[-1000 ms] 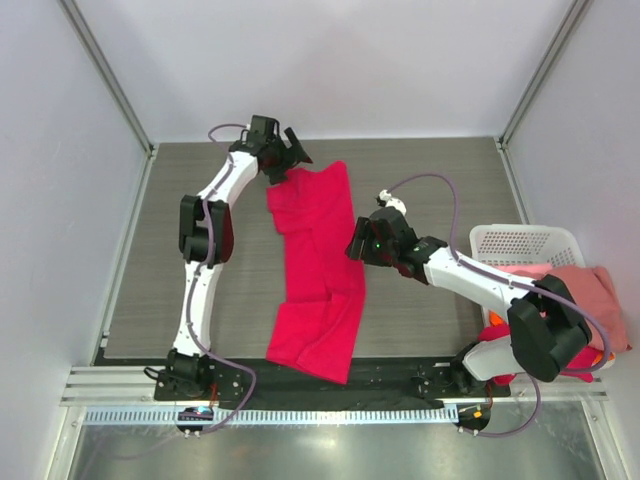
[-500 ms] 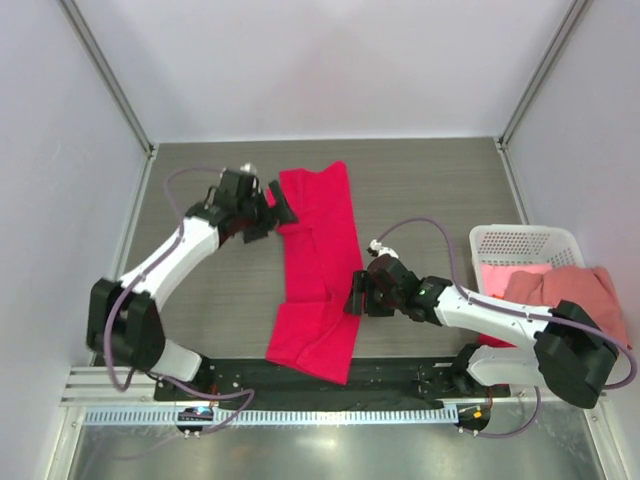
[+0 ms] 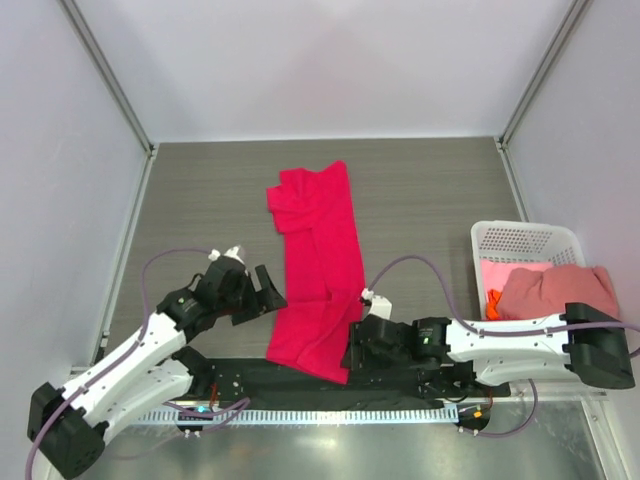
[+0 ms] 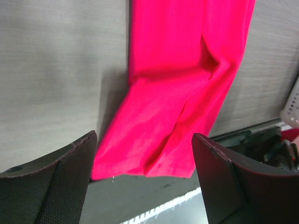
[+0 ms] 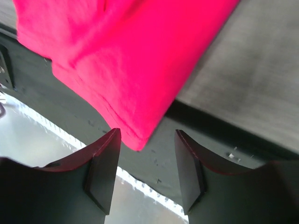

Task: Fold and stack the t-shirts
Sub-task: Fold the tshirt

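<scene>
We see crimson t-shirt folded long on mid-table. Overhead alone shows salmon shirt in basket. Wrist views alone show left gripper and right gripper both spread, gripping nothing, at shirt's near hem.

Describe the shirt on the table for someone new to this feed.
On the grey wood-grain table, look mid-table, left of the white perforated plastic basket. The bright crimson-red cloth t-shirt lies flat as one long strip; the salmon-pink shirt is heaped in the basket.
</scene>
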Controlling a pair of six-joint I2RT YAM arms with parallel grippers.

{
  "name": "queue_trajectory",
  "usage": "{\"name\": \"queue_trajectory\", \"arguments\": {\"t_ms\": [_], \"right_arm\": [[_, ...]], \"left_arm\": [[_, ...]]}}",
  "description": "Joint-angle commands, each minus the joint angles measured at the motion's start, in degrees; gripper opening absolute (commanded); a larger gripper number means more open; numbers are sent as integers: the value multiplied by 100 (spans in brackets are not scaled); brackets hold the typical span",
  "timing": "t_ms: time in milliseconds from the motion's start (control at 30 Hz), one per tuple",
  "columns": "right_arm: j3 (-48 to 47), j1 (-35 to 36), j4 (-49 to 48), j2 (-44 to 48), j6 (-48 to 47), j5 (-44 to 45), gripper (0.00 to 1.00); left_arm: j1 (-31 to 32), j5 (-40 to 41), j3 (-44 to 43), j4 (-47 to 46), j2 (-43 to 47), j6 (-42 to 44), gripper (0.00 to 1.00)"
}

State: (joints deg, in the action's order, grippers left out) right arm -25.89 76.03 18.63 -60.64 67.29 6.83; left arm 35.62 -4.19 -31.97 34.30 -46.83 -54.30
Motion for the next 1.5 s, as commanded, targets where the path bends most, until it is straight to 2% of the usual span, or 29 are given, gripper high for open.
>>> {"name": "queue_trajectory", "arguments": {"t_ms": [0,167,400,500,533,633,733,833,933,967,1000,1133,1200,1233,1267,1300,1467], "right_arm": [[-21,368,-61,-175,812,477,53],[-74,615,-386,-588,962,486,49],[-241,632,-387,-879,953,609,46],[-267,632,-422,-1037,944,530,42],[-259,641,-448,-1055,944,495,31],[-171,632,-457,-915,979,530,11],[-13,632,-439,-599,1067,609,4],[93,632,-431,-431,1102,627,4],[110,624,-439,-466,1120,574,4],[110,641,-439,-510,1120,565,4],[110,633,-439,-545,1103,548,4],[128,632,-439,-510,1102,547,4],[145,632,-439,-458,1094,547,2],[154,632,-439,-379,1094,556,3],[163,632,-413,-326,1094,565,2],[189,632,-387,-282,1102,574,1],[216,632,-36,200,1032,609,1]], "left_arm": [[279,303,357,436,454,-695,81],[639,304,858,446,622,-1012,76],[1254,585,955,463,324,-1258,75],[1483,656,982,481,236,-1363,75],[1579,691,1008,472,218,-1416,74],[1694,709,1043,472,148,-1451,70],[1791,691,1061,472,95,-1478,66],[1844,682,1131,472,113,-1530,59],[1861,709,1210,446,130,-1566,49],[1853,691,1236,359,121,-1566,41],[1852,665,1289,305,95,-1583,38],[1888,480,1404,-81,-71,-1654,35],[1949,445,1395,-143,-133,-1654,25],[1967,436,1369,-152,-186,-1645,18],[1993,436,1351,-135,-178,-1645,3],[2063,436,1333,-143,-143,-1662,0],[2405,137,1254,-91,401,-2118,0]]}}
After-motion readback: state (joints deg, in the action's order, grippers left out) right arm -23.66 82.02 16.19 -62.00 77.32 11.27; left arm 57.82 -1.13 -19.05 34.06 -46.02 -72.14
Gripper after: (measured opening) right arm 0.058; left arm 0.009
